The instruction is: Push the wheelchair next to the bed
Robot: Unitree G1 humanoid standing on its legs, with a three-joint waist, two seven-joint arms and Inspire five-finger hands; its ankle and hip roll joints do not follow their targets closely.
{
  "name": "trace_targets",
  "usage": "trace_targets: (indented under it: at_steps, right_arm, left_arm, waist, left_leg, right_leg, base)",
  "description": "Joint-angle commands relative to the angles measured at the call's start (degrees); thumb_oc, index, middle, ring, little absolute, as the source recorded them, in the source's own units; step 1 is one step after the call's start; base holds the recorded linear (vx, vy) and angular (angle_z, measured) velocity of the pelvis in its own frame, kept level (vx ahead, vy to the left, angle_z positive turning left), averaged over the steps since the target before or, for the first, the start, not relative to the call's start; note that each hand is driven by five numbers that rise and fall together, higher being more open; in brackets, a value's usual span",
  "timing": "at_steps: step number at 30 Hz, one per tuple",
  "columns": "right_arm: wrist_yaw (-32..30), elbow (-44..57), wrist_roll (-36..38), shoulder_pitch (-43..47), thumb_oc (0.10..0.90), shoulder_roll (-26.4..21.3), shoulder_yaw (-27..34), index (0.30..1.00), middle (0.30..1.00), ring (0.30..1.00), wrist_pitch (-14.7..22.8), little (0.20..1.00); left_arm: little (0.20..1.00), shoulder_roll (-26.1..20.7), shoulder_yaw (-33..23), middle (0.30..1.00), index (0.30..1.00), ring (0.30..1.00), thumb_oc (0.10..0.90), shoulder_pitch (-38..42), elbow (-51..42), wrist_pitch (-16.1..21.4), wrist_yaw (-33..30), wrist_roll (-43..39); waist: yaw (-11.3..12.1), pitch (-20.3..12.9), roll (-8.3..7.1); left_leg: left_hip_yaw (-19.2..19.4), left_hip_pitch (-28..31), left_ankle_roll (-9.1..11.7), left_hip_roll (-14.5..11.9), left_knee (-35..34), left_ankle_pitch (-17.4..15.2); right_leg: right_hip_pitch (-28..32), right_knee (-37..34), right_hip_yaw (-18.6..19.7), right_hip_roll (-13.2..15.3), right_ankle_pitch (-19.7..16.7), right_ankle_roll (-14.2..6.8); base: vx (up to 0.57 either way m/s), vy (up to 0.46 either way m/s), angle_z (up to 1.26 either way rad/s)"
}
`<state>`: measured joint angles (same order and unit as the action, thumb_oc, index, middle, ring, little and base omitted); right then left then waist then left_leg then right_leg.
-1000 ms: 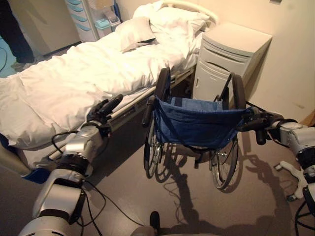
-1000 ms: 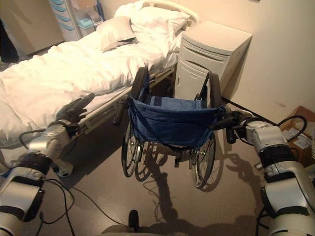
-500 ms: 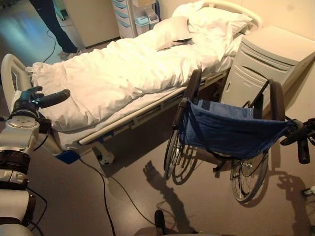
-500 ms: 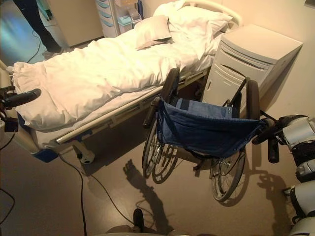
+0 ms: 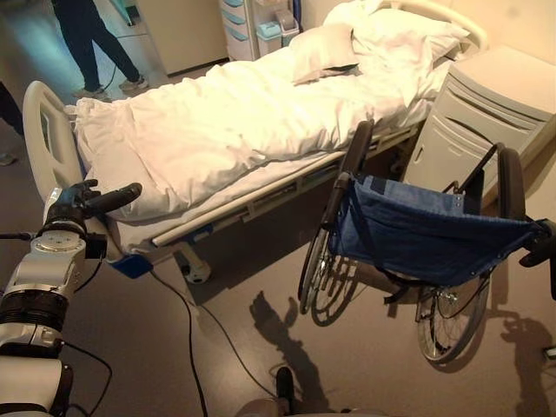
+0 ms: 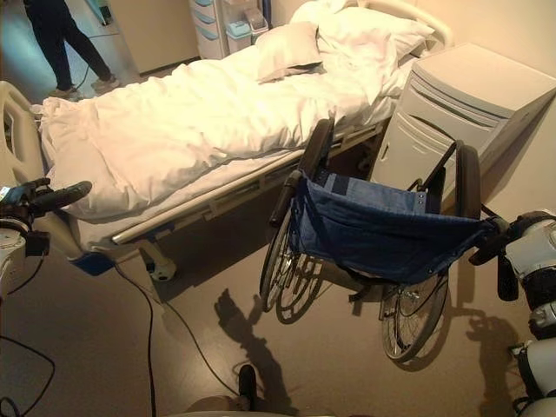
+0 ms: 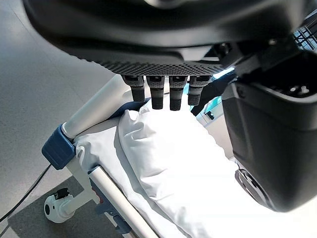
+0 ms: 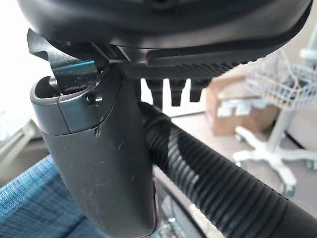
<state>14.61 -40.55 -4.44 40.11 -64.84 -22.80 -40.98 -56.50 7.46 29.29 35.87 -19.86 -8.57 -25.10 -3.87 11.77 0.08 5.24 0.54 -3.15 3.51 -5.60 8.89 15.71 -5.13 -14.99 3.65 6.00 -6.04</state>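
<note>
Right hand [image 6: 512,250] fingers open at the wheelchair [image 6: 382,234] handle; left hand [image 5: 82,201] fingers straight.

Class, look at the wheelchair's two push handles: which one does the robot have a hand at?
The right push handle: the right hand is open at its ribbed black grip. The bed-side handle stands free; the left hand hovers by the bed's foot.

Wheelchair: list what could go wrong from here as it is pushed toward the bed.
1. The right hand is open at one push handle, while the left hand hangs open near the bed's foot end. A one-sided push may swing the wheelchair off course.
2. The cabinet stands close ahead of the chair; a straight push could drive it into that.
3. A cable lies on the floor beside the wheels and could snag.
</note>
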Motion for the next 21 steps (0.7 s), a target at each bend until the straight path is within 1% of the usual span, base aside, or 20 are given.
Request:
trace_targets:
  at_steps: [1, 2, 3, 4, 5, 6, 8, 9, 10, 11, 12, 13, 14, 15, 16, 17, 18, 19, 20, 21]
  right_arm:
    - [-11.52, 8.80, 1.11, 10.68, 0.800, -9.46, 1.71, 0.900, 0.900, 0.900, 13.42, 0.900]
    - [-12.34, 9.11, 10.59, 9.29, 0.800, -7.91, 4.38, 0.900, 0.900, 0.900, 12.21, 0.900]
    - [-11.92, 9.33, 11.60, 8.70, 0.800, -7.54, 5.14, 0.900, 0.900, 0.900, 12.05, 0.900]
    - [-17.10, 9.10, 28.07, 6.44, 0.800, -3.35, 10.45, 0.900, 0.900, 0.900, 11.20, 0.900]
    - [-18.32, 8.81, 30.68, 5.82, 0.800, -2.28, 11.65, 0.900, 0.900, 0.900, 11.59, 0.900]
    - [-22.67, 6.87, 39.66, 4.18, 0.800, 1.82, 15.52, 0.900, 0.900, 0.900, 14.46, 0.900]
    - [-26.92, 5.08, 49.03, 1.98, 0.800, 4.91, 19.35, 0.900, 0.900, 0.900, 18.27, 0.900]
    - [-29.87, 4.15, 58.22, -0.49, 0.800, 7.02, 23.28, 0.900, 0.900, 0.900, 21.58, 0.900]
    - [-30.54, 3.08, 64.50, -2.11, 0.800, 8.83, 26.77, 0.900, 0.900, 0.900, 23.86, 0.900]
    - [-30.93, 2.82, 66.99, -2.88, 0.800, 9.34, 27.87, 0.900, 0.900, 0.900, 24.75, 0.900]
    - [-32.00, 1.92, 75.72, -5.10, 0.800, 10.78, 30.75, 0.900, 0.900, 0.900, 28.03, 0.900]
    - [-32.28, 1.52, 81.91, -6.44, 0.800, 12.42, 34.25, 0.900, 0.900, 0.900, 29.88, 0.900]
    - [-36.41, 0.34, 89.08, -7.97, 0.800, 13.83, 38.16, 0.900, 0.900, 0.900, 36.83, 0.900]
    - [-37.70, 0.32, 91.21, -8.32, 0.800, 14.20, 39.37, 0.900, 0.900, 0.900, 39.32, 0.900]
    - [-41.94, 0.35, 93.13, -8.39, 0.800, 14.57, 41.53, 0.900, 0.900, 0.900, 45.89, 0.900]
    - [-48.51, -0.41, 82.52, -8.38, 0.800, 13.92, 42.29, 0.900, 0.900, 0.900, 48.80, 0.900]
    - [-55.97, -1.17, 57.42, -8.28, 0.800, 12.61, 41.37, 0.900, 0.900, 0.900, 43.84, 0.900]
    - [-59.11, -1.13, 48.20, -8.17, 0.800, 12.14, 40.73, 0.900, 0.900, 0.900, 40.75, 0.900]
    - [-58.82, -0.92, 35.80, -8.60, 0.800, 11.04, 38.57, 0.900, 0.900, 0.900, 34.12, 0.900]
    - [-45.62, -1.60, -5.63, -12.26, 0.800, 2.07, 25.95, 0.900, 0.900, 0.900, 12.81, 0.900]
  left_arm:
    - [0.900, -4.08, -4.04, 0.900, 0.900, 0.900, 0.800, 0.36, -5.78, 5.96, -0.27, -3.34]
    - [0.900, -3.37, -4.73, 0.900, 0.900, 0.900, 0.800, 0.17, -6.05, 6.01, -0.17, -4.89]
    - [0.900, -3.24, -4.81, 0.900, 0.900, 0.900, 0.800, 0.12, -6.13, 6.07, -0.16, -5.13]
    - [0.900, -1.61, -5.57, 0.900, 0.900, 0.900, 0.800, 0.13, -5.80, 7.26, 0.18, -7.41]
    - [0.900, -1.23, -5.53, 0.900, 0.900, 0.900, 0.800, 0.30, -5.47, 7.64, 0.34, -7.63]
    - [0.900, 0.69, -5.37, 0.900, 0.900, 0.900, 0.800, 1.00, -3.92, 9.56, 0.50, -8.22]
    - [0.900, 1.92, -5.04, 0.900, 0.900, 0.900, 0.800, 1.19, -3.12, 10.83, 0.64, -8.85]
    - [0.900, 2.46, -5.02, 0.900, 0.900, 0.900, 0.800, 0.82, -2.74, 11.68, 1.16, -9.25]
    - [0.900, 2.85, -5.34, 0.900, 0.900, 0.900, 0.800, 0.37, -2.28, 12.26, 1.71, -9.35]
    - [0.900, 2.88, -5.34, 0.900, 0.900, 0.900, 0.800, 0.27, -2.10, 12.45, 1.94, -9.36]
    - [0.900, 2.92, -5.58, 0.900, 0.900, 0.900, 0.800, -0.21, -1.67, 12.92, 2.58, -9.50]
    - [0.900, 3.17, -5.76, 0.900, 0.900, 0.900, 0.800, -0.78, -1.10, 13.59, 3.03, -9.64]
    - [0.900, 3.29, -5.64, 0.900, 0.900, 0.900, 0.800, -1.24, -0.42, 14.18, 3.72, -9.91]
    - [0.900, 3.26, -5.51, 0.900, 0.900, 0.900, 0.800, -1.25, -0.19, 14.28, 3.86, -10.11]
    - [0.900, 3.31, -5.09, 0.900, 0.900, 0.900, 0.800, -1.47, -0.20, 14.40, 3.93, -10.72]
    - [0.900, 3.40, -4.17, 0.900, 0.900, 0.900, 0.800, -0.97, -0.75, 13.71, 3.43, -11.34]
    - [0.900, 3.60, -3.12, 0.900, 0.900, 0.900, 0.800, -0.11, -1.82, 12.65, 2.28, -11.92]
    - [0.900, 3.87, -2.69, 0.900, 0.900, 0.900, 0.800, 0.15, -2.45, 12.26, 1.51, -12.08]
    - [0.900, 4.11, -2.35, 0.900, 0.900, 0.900, 0.800, 0.26, -3.65, 11.58, 0.29, -12.18]
    - [0.900, 4.70, -2.70, 0.900, 0.900, 0.900, 0.800, -1.88, -7.39, 10.97, -3.04, -12.12]
  waist:
    - [5.35, -8.37, -2.85]
    - [5.21, -8.30, -2.80]
    - [5.24, -8.29, -2.86]
    - [4.99, -8.16, -2.73]
    - [4.97, -8.19, -2.75]
    - [4.81, -8.23, -2.57]
    - [4.66, -8.33, -2.35]
    - [4.58, -8.37, -2.21]
    - [4.39, -8.51, -2.02]
    - [4.38, -8.61, -2.03]
    - [4.19, -8.66, -1.82]
    - [3.90, -8.79, -1.53]
    - [3.64, -9.00, -1.23]
    - [3.59, -9.16, -1.19]
    - [3.39, -9.42, -0.89]
    - [3.18, -9.51, -0.71]
    - [3.09, -9.33, -0.66]
    - [3.02, -9.12, -0.64]
    - [2.97, -8.87, -0.76]
    - [2.66, -8.27, -1.02]
  left_leg:
    - [3.14, 10.15, 4.13, -0.92, 0.60, -10.29]
    - [3.28, 10.21, 4.16, -1.00, 0.60, -10.35]
    - [3.30, 10.25, 4.17, -1.02, 0.60, -10.37]
    - [3.44, 10.41, 4.18, -1.10, 0.60, -10.52]
    - [3.46, 10.44, 4.19, -1.12, 0.60, -10.59]
    - [3.64, 10.53, 4.22, -1.22, 0.60, -10.84]
    - [3.91, 10.55, 4.24, -1.34, 0.60, -11.08]
    - [4.16, 10.88, 4.22, -1.42, 0.60, -11.57]
    - [4.53, 10.68, 4.21, -1.46, 0.60, -11.45]
    - [4.63, 10.66, 4.20, -1.48, 0.60, -11.50]
    - [4.86, 10.94, 4.15, -1.55, 0.60, -11.99]
    - [5.21, 10.96, 4.16, -1.62, 0.60, -12.18]
    - [5.61, 10.98, 4.17, -1.72, 0.60, -12.43]
    - [5.91, 10.67, 4.19, -1.75, 0.60, -12.09]
    - [6.06, 10.86, 4.17, -1.79, 0.60, -12.62]
    - [6.26, 11.01, 4.17, -1.72, 0.60, -12.78]
    - [6.48, 11.19, 4.13, -1.61, 0.60, -12.75]
    - [6.49, 11.36, 4.07, -1.52, 0.60, -12.82]
    - [6.55, 11.43, 4.04, -1.41, 0.60, -12.70]
    - [7.31, 10.84, 3.77, -1.33, 0.60, -11.63]
  right_leg:
    - [-5.54, 0.13, 3.73, -1.43, -8.55, -0.43]
    - [-5.54, 0.13, 3.76, -1.42, -8.52, -0.35]
    - [-5.51, 0.13, 3.77, -1.41, -8.50, -0.33]
    - [-5.44, 0.13, 3.82, -1.37, -8.47, -0.10]
    - [-5.42, 0.13, 3.79, -1.36, -8.42, -0.06]
    - [-5.39, 0.13, 3.66, -1.25, -8.33, -0.01]
    - [-5.45, 0.13, 3.54, -1.13, -8.24, -0.03]
    - [-5.20, 0.13, 3.52, -1.11, -7.92, -0.13]
    - [-5.51, 0.13, 3.53, -1.06, -8.12, -0.09]
    - [-5.56, 0.13, 3.56, -1.06, -8.10, -0.11]
    - [-5.42, 0.13, 3.64, -1.06, -7.81, -0.25]
    - [-5.54, 0.13, 3.69, -1.03, -7.78, -0.38]
    - [-5.69, 0.13, 3.78, -1.04, -7.67, -0.54]
    - [-6.11, 0.13, 3.92, -1.04, -8.01, -0.47]
    - [-6.07, 0.13, 4.14, -1.10, -7.67, -0.70]
    - [-6.14, 0.13, 4.50, -1.21, -7.79, -0.82]
    - [-6.16, 0.13, 4.77, -1.29, -8.05, -0.85]
    - [-6.07, 0.13, 4.90, -1.34, -8.10, -0.89]
    - [-6.08, 0.13, 5.06, -1.35, -8.24, -0.88]
    - [-6.99, 0.13, 5.88, -1.24, -9.11, -0.82]
  base:
    - [0.00, -0.004, -0.03]
    - [0.00, 0.000, 0.00]
    - [0.00, 0.000, 0.00]
    - [0.00, 0.000, 0.00]
    - [0.00, 0.000, 0.00]
    - [0.01, 0.008, -0.04]
    - [0.01, 0.012, -0.06]
    - [0.00, 0.000, 0.00]
    - [0.00, 0.000, 0.00]
    - [0.00, 0.000, 0.00]
    - [0.00, 0.000, 0.00]
    - [0.02, 0.013, -0.07]
    - [-0.01, 0.006, -0.09]
    - [0.01, 0.012, -0.29]
    - [0.01, 0.010, -0.40]
    - [0.04, 0.009, -0.37]
    - [0.02, 0.001, -0.07]
    - [0.01, -0.005, 0.17]
    - [-0.06, -0.021, 0.36]
    - [-0.10, -0.042, 0.45]
